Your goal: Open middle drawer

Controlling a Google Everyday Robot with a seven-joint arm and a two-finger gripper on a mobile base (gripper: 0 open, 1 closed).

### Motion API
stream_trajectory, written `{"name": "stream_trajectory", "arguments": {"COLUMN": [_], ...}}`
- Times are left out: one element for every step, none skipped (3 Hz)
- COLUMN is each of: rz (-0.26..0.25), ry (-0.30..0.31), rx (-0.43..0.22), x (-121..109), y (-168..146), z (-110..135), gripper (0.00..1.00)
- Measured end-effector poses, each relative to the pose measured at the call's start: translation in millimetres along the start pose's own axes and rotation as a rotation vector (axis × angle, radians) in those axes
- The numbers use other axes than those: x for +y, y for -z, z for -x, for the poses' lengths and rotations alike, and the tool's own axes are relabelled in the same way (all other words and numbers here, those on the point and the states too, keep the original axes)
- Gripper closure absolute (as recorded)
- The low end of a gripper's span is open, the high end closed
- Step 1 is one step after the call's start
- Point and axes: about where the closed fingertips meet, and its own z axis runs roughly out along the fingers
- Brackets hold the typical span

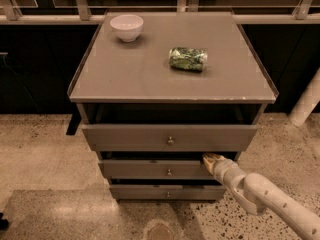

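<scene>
One high front view, down onto cabinet (150,74); gripper (210,159) lower right

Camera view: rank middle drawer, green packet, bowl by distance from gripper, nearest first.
Gripper: low, right of centre.
1. Middle drawer: gripper at its top edge, right end.
2. Green packet: cabinet top, centre-right.
3. Bowl: back left corner.

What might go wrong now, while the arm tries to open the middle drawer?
The claw sits at the upper edge of the middle drawer, well to the side of its knob; pulling there may slip or skew the drawer. The top drawer juts out just above, so the claw might catch or drag it instead.
</scene>
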Motion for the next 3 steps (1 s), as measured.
{"name": "stream_trajectory", "arguments": {"rz": [-0.001, -0.007, 0.004], "ry": [0.0, -0.004, -0.003], "rx": [0.001, 0.005, 0.053], "x": [-0.5, -3.5, -3.1], "y": [1.3, 1.2, -1.8], "z": [2.7, 5.3, 0.3], "gripper": [1.0, 1.0, 1.0]}}
